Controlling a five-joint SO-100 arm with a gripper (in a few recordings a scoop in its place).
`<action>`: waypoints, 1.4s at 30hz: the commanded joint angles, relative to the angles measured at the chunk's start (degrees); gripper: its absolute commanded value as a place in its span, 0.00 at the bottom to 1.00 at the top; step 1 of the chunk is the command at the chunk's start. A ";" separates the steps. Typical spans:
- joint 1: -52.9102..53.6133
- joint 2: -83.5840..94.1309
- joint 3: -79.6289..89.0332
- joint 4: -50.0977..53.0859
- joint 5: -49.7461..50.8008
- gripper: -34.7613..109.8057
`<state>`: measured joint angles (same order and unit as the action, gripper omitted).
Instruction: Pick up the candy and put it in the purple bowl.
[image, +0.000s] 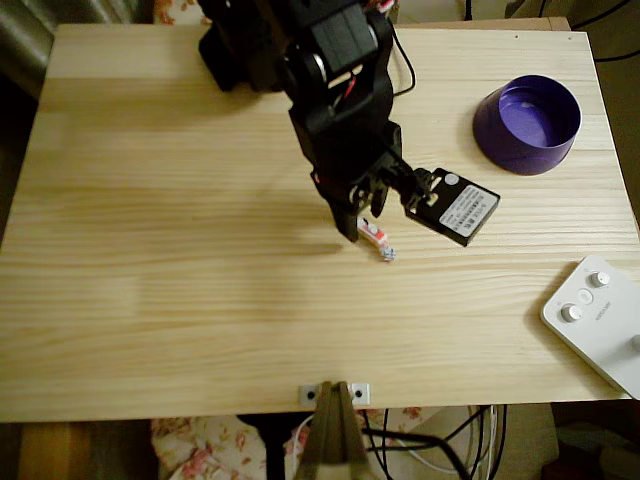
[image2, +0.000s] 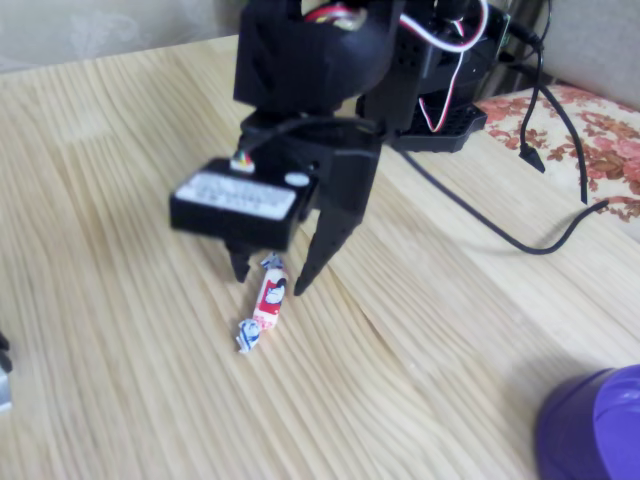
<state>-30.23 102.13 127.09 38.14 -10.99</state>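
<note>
We note the purple bowl (image: 527, 123) at the table's (image: 180, 300) far right in the overhead view, well apart from the gripper (image2: 268, 277). Its jaws stand open, tips straddling one end of the candy (image2: 264, 303), which lies flat on the wood near centre.

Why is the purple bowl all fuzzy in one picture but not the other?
In the fixed view the purple bowl sits close at the corner, cut off and blurred, while the candy looks sharper; in the overhead view the bowl is whole, its glossy inside catching light.

Pale wooden table (image: 200, 300) — floral cloth (image2: 590, 140) beside it.
</note>
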 joint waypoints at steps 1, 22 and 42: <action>-0.35 0.62 -4.57 -1.14 -0.44 0.37; 0.26 7.91 -2.55 1.23 0.53 0.23; -31.38 33.31 -0.26 0.79 1.32 0.23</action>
<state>-56.78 138.16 131.04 42.01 -9.76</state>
